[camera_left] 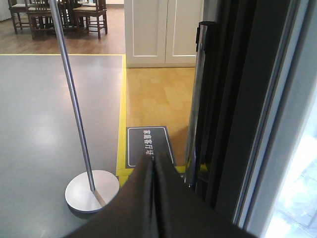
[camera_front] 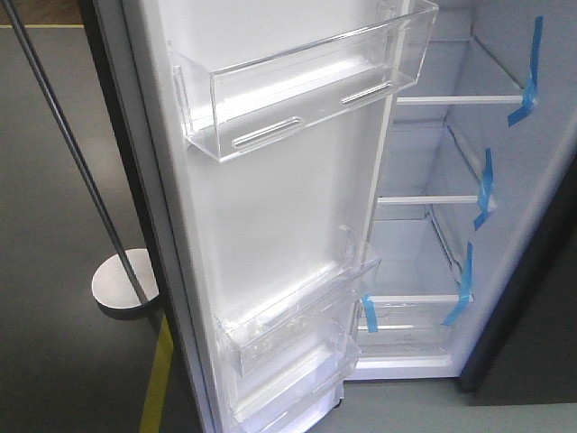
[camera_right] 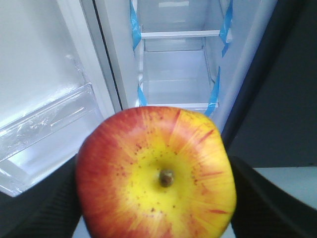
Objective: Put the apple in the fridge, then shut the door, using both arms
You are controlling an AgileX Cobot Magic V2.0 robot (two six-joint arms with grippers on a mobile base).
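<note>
While the door (camera_front: 270, 198) stands wide open to the left of the fridge (camera_front: 424, 262), the apple (camera_right: 156, 173) sits in front of the fridge's open compartment, short of the white-edged shelves (camera_right: 181, 34) and their blue tape (camera_right: 214, 94). Its stem end, with the yellow patch, faces back toward the wrist camera and away from the fridge, so its stem-to-base axis runs straight toward the fridge interior. The right gripper (camera_right: 156, 203) has hold of it: the apple lies between the two dark fingers (camera_right: 270, 206), one pressed on each flank, the jaws spread as wide as the fruit.

The left gripper (camera_left: 152, 166) hangs on the outer side of the fridge door, by its dark grey edge. Its jaws are pressed flat together with nothing between them.

Clear bins (camera_front: 302, 86) line the door's white inner face. Farther out from the fridge on the door side, a metal pole stand (camera_left: 91, 191) rests on the grey floor, and a dark floor sign (camera_left: 148, 146) lies beyond the yellow line (camera_left: 122, 114).
</note>
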